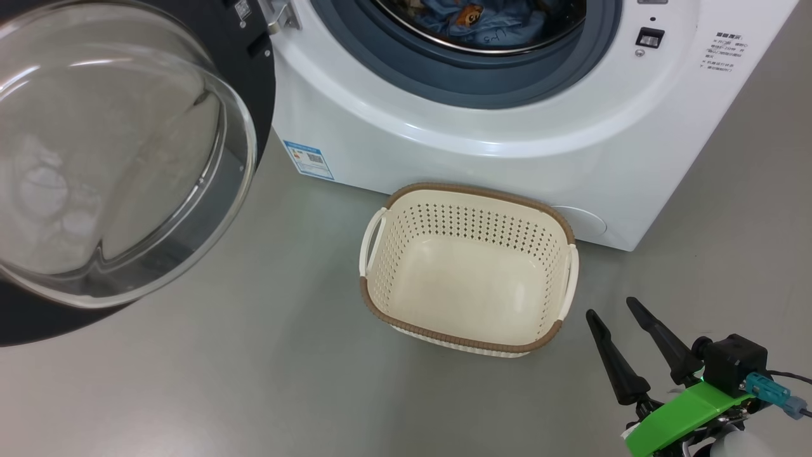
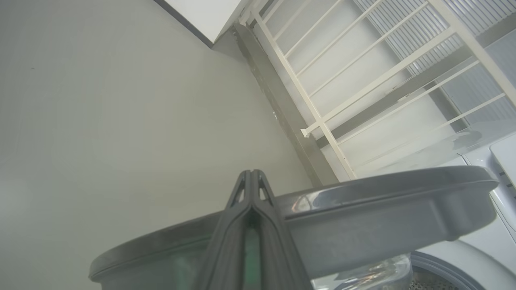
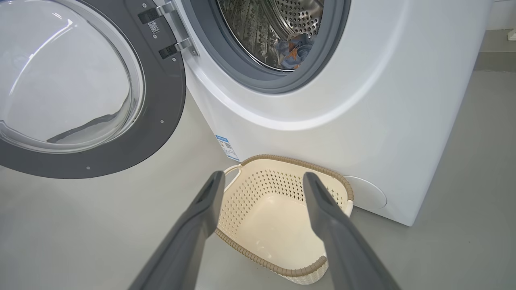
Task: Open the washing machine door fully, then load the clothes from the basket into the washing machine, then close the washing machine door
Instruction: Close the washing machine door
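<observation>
Head view shows the washing machine (image 1: pixel 507 158) standing on the grey floor (image 1: pixel 222 381), with its door (image 1: pixel 114 158) swung wide to the robot's left and the clear glass bowl facing the camera. The clothes (image 1: pixel 482 22), light blue with a small orange-brown print, lie inside the drum (image 3: pixel 250 28) behind the grey-blue gasket (image 1: pixel 482 82). The basket (image 1: pixel 476 190) sits on the floor just in front of the machine's lower front, below the drum opening, with its bare cream bottom showing. The right pincer (image 1: pixel 611 306) is at the lower right, its two dark fingers spread apart and gripping nothing. It is near the basket's right handle (image 1: pixel 569 279) but apart from it, and well away from the drum and the clothes. In the right wrist view those parted fingers frame the basket, which lies between and beyond them, with the door up to the left and the clothes high in the drum. In the left wrist view the left pincer (image 2: pixel 250 172) has its fingers pressed together with nothing between them. Its tips rise across the dark grey rim of the door, which runs across the lower part of that view behind them. Whether the fingers touch that rim cannot be told. Beyond the rim stands a white barred rail (image 2: pixel 322 125).
</observation>
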Tool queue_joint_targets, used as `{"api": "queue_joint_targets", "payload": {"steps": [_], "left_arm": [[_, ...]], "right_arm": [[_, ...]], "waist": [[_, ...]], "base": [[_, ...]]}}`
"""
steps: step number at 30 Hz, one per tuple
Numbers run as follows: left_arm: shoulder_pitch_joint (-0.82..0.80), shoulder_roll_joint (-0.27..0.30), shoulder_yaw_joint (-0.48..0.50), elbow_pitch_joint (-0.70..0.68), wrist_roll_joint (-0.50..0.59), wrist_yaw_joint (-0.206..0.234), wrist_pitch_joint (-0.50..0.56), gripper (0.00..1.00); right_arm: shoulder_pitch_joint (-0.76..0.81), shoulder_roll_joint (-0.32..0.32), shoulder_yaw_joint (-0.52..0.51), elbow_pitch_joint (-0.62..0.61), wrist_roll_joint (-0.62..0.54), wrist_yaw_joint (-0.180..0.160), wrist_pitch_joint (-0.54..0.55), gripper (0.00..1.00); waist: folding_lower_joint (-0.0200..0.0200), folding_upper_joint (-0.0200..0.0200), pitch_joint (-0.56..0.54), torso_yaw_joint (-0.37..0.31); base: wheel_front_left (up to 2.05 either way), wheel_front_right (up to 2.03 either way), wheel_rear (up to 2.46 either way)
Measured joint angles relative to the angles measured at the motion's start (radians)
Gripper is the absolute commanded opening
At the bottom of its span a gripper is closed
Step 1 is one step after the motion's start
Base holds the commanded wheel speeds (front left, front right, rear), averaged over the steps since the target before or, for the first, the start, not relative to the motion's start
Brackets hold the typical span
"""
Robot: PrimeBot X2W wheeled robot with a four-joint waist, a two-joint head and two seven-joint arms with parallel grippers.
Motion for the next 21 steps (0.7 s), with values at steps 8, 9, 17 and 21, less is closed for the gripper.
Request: {"api": "queue_joint_targets", "payload": {"steps": [8,9,17,21], "left_arm": [[0.0,0.013,-0.022,0.009,-0.034,0.0,0.071,0.0],[0.0,0.013,-0.025,0.007,-0.039,0.0,0.085,0.0],[0.028,0.032,-0.058,-0.044,-0.055,0.002,0.169,0.0],[0.054,0.041,-0.069,-0.084,-0.066,0.002,0.203,0.0]], "right_arm": [[0.0,-0.001,0.001,0.002,0.0,0.0,0.0,1.0],[0.0,-0.001,0.001,0.003,0.0,0.0,0.0,1.0],[0.0,0.002,0.002,0.004,0.0,0.0,0.0,1.0],[0.0,0.011,0.001,0.005,0.0,0.0,0.0,1.0]], "waist": [[0.0,0.0,-0.008,0.001],[0.0,0.0,-0.011,0.001],[0.0,-0.0001,-0.031,0.003],[0.0,0.0,-0.038,0.005]], "base": [[0.0,0.0,0.0],[0.0,0.0,0.0],[0.0,0.0,0.0],[0.0,0.0,0.0]]}}
